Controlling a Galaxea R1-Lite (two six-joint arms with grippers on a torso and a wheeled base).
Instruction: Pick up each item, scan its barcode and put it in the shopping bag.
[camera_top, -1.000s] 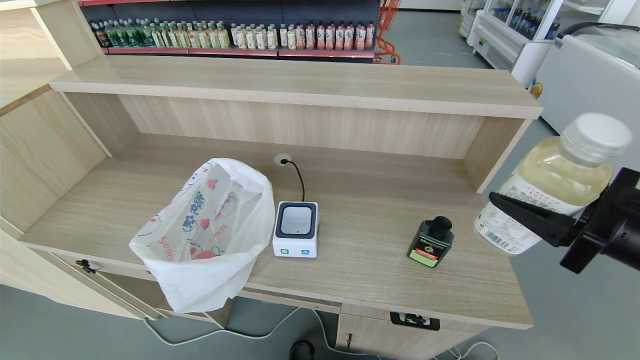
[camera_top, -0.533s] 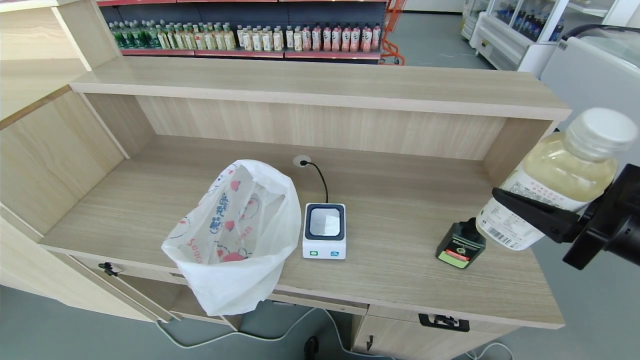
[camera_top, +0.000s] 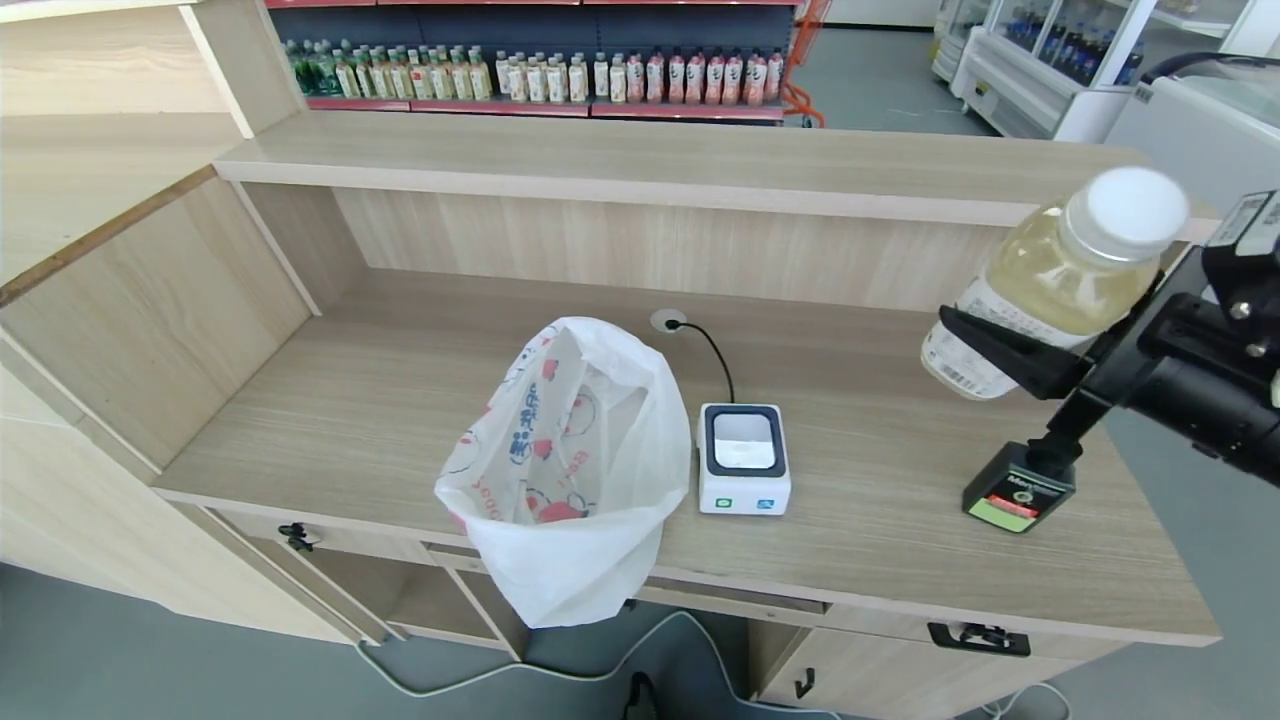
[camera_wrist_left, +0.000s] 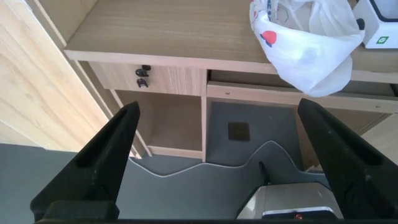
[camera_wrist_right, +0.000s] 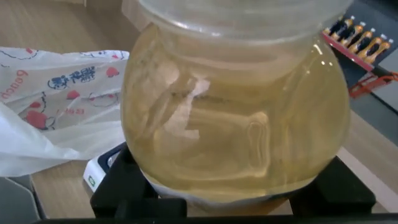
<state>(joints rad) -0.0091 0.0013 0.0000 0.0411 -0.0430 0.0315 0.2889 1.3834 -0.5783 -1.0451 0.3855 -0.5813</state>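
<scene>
The right gripper (camera_top: 1000, 345) is clamped on the label band of the bottle (camera_top: 1050, 285), tilted in the air over the right end of the counter (camera_top: 880, 430). Full and smooth, it likely feels heavy and slippery; a mid-body hold suits. The left gripper (camera_wrist_left: 219, 109) gapes wide, empty.

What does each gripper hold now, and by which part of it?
The right gripper holds the bottle of pale yellow drink by its labelled lower body. The left gripper is open and holds nothing.
</scene>
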